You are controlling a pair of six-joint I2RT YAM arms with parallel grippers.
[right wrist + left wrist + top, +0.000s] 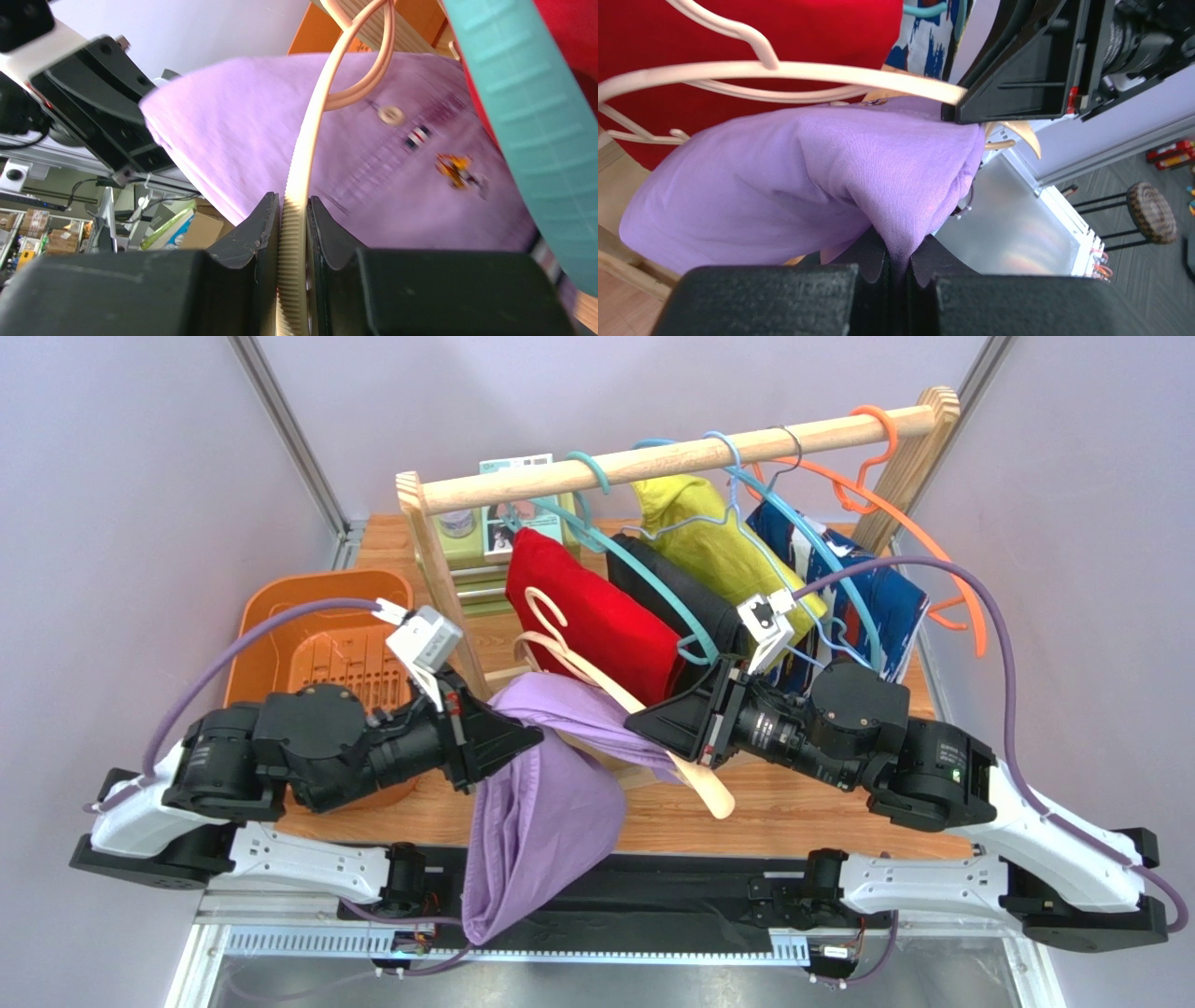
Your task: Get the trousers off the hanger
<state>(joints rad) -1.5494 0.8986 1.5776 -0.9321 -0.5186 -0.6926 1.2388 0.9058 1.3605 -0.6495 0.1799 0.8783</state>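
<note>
While R gripper (293,213) pinches cream wooden hanger (313,129), L gripper (898,255), pinching lavender cloth trousers (808,189), should pull to 7 o'clock.

Pale lilac-grey walls (126,504) close in around my wooden table (793,812); past its metal edge I see dark floor (1144,280) and a round black-legged stool (1151,210).

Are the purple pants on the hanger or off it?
On. The pants drape over the cream hanger and hang down from it.
</note>
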